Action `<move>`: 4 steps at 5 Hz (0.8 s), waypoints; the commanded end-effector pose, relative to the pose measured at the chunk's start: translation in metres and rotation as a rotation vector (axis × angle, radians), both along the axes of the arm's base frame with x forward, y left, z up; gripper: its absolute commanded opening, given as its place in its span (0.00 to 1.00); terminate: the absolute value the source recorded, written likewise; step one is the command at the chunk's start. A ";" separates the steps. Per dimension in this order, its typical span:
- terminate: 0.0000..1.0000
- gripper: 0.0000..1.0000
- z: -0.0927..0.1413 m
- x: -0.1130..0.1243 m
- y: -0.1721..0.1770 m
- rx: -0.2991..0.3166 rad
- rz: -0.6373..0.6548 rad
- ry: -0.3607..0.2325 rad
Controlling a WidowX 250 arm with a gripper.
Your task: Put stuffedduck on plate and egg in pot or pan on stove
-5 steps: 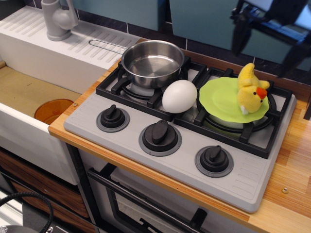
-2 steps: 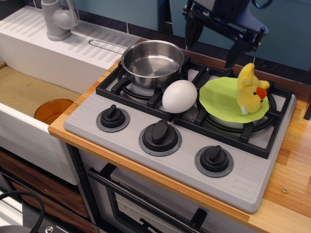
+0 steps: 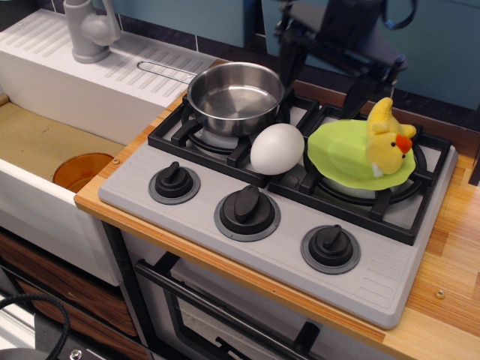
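Note:
The yellow stuffedduck (image 3: 388,142) sits on the right part of the lime-green plate (image 3: 341,154), which lies on the right burner of the grey stove (image 3: 285,247). The white egg (image 3: 277,148) rests on the black grate between the burners, just in front of the steel pot (image 3: 235,97) on the left burner. The pot is empty; its wire handle points back left. My black gripper (image 3: 324,84) hangs open and empty behind the stove, between pot and plate, above the back grate.
A white sink unit with a grey tap (image 3: 88,30) lies to the left, with an orange bowl (image 3: 82,170) in the basin. Three black knobs (image 3: 247,204) line the stove front. The wooden counter (image 3: 450,255) extends right. An oven door handle runs below.
My gripper has moved left and down from the upper right, from behind the duck toward the gap between pot and plate. The duck, egg, pot and plate have not moved.

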State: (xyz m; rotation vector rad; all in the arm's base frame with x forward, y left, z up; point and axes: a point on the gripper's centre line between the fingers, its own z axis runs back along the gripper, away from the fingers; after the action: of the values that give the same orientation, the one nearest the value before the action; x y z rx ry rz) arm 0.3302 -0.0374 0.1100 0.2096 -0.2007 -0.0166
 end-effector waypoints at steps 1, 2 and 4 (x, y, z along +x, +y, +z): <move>0.00 1.00 0.010 0.002 0.013 -0.024 0.000 -0.096; 0.00 1.00 0.003 0.001 0.017 -0.034 -0.001 -0.102; 0.00 1.00 -0.015 0.004 0.028 -0.049 -0.011 -0.130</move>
State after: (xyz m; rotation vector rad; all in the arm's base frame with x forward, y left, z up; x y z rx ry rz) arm 0.3264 -0.0090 0.0772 0.1659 -0.2784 -0.0181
